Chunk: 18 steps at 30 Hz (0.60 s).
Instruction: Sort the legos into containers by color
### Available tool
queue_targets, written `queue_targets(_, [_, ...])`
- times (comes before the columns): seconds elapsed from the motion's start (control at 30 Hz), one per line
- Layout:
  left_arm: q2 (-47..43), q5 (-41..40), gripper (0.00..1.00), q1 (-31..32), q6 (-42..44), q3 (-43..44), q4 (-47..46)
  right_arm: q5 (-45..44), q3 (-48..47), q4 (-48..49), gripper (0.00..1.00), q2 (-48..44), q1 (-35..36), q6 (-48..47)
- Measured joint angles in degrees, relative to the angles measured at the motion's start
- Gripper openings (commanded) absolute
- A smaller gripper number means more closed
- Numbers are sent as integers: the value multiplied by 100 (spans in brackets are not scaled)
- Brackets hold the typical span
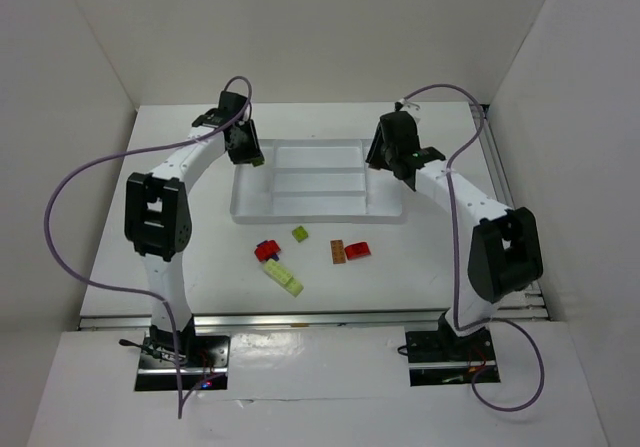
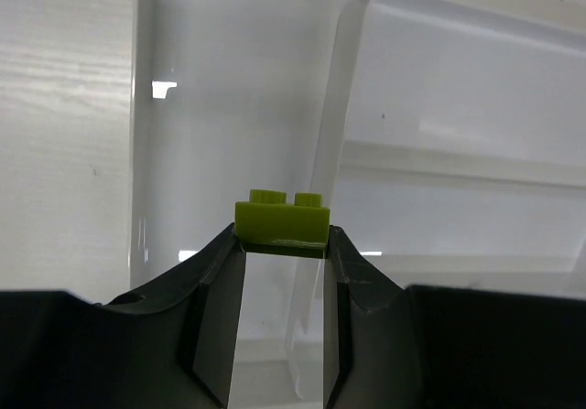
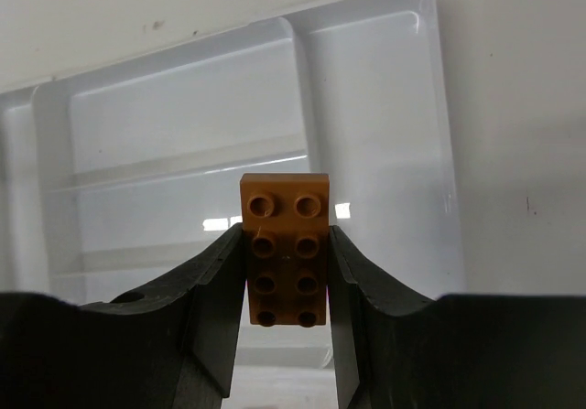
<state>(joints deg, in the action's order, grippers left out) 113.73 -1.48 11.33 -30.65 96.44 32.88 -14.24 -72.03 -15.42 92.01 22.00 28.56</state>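
Over the left end of the tray (image 1: 320, 182), the left gripper (image 2: 284, 241) was clamped shut on a small green brick (image 2: 282, 219), held up above a divider wall. Over at the right end, the right gripper (image 3: 286, 244) was pinching an orange brick (image 3: 285, 209) by its long sides, studs facing the wrist camera. Other legos (image 1: 284, 277), red, orange and green, lay loose on the table (image 1: 200, 207) just in front of the tray.
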Motion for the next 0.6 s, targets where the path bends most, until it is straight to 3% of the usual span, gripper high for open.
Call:
queue_targets(0.23, [997,-9,0,-90,4,925,197,186,-605,44,33,1040,-407,-120])
queue_targets(0.27, [1075,9,4,-105,9,990,240,208,-656,63,33,1141,-439,-129])
queue_targets(0.3, [1130,11,11,-120,22,1025,260,240,-706,81,33,1244,-483,-140])
queue_targets(0.33, [1169,15,31,-138,31,1047,304,258,-767,79,33,1355,-527,-142])
queue_targets(0.4, [1191,24,57,-157,46,1060,393,278,-944,92,35,1578,-610,-162])
queue_targets(0.47, [1189,24,78,-184,79,1062,444,271,-1158,114,43,1858,-684,-177])
queue_targets(0.6, [1167,131,83,-195,98,1062,479,315,-1469,120,72,2312,-772,-229])
